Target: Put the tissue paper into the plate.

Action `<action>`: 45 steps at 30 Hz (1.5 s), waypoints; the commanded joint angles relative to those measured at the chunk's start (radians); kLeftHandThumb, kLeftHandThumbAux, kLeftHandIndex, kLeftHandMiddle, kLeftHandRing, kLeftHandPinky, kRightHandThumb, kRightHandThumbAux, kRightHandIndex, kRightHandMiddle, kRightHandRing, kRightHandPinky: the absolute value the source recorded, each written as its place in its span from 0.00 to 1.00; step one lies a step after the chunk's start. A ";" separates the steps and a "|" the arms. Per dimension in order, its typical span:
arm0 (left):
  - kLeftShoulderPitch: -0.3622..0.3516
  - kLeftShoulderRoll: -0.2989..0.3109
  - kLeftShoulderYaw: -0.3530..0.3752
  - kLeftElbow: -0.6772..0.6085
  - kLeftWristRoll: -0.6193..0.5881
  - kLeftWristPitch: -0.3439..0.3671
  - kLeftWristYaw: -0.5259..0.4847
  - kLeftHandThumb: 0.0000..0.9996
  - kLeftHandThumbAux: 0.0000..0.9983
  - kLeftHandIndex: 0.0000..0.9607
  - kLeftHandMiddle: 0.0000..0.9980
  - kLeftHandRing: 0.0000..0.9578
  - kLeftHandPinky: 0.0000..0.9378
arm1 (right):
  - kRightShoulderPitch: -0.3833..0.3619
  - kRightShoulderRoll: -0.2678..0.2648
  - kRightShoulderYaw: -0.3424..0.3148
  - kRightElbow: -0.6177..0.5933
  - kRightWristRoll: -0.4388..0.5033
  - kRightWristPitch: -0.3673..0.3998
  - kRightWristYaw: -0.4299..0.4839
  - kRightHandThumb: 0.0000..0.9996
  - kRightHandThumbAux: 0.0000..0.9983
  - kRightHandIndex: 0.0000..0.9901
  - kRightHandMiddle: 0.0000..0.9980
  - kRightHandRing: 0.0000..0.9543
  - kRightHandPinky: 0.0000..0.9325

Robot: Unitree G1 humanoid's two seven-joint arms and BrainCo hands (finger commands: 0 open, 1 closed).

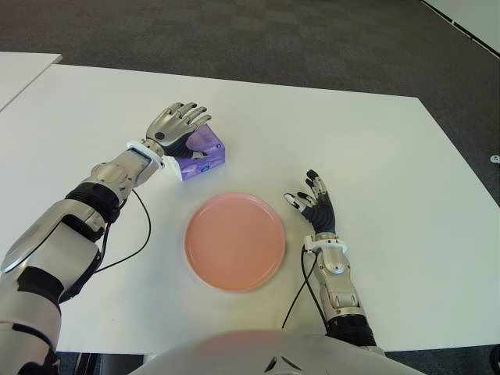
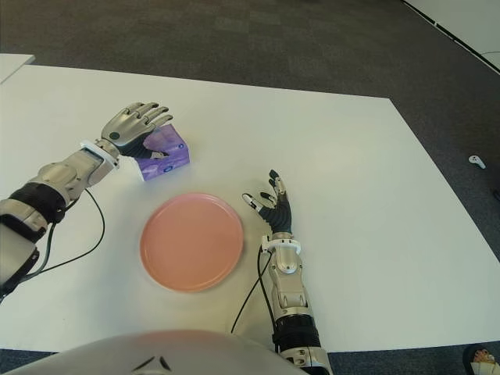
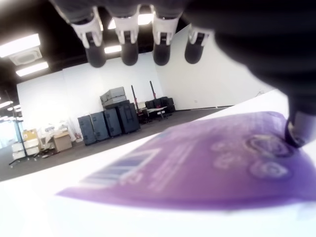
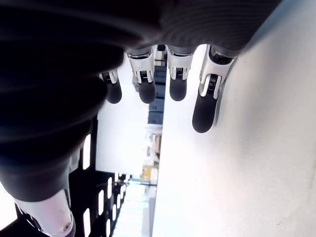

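The tissue paper is a purple pack [image 1: 206, 154] lying on the white table [image 1: 375, 156], just beyond the upper left rim of the pink plate [image 1: 234, 241]. My left hand [image 1: 181, 127] hovers over the pack's left side with its fingers stretched out above it. In the left wrist view the fingertips [image 3: 129, 52] stand apart from the pack [image 3: 197, 158], while the thumb tip [image 3: 295, 132] touches its top face. The hand does not grip the pack. The plate holds nothing. My right hand [image 1: 312, 205] shows to the right of the plate, fingers spread and holding nothing.
Black cables [image 1: 144, 234] run from both wrists across the table toward its near edge. A second white table [image 1: 19, 70] stands at the far left. Dark carpet [image 1: 312, 39] lies beyond the table's far edge.
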 commanded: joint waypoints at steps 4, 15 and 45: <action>0.056 -0.003 0.005 0.018 -0.067 -0.046 -0.162 0.00 0.40 0.00 0.00 0.00 0.00 | 0.085 0.005 0.010 0.091 0.004 0.105 0.023 0.00 0.75 0.00 0.00 0.00 0.00; 0.074 -0.001 0.002 -0.015 -0.079 -0.008 -0.271 0.00 0.39 0.00 0.00 0.00 0.00 | 0.079 0.007 0.009 0.105 0.005 0.099 0.018 0.00 0.76 0.00 0.00 0.00 0.00; 0.067 -0.117 -0.075 0.303 -0.055 0.093 -0.146 0.00 0.41 0.00 0.00 0.00 0.00 | 0.088 0.008 0.008 0.115 0.017 0.062 0.041 0.00 0.78 0.00 0.00 0.00 0.00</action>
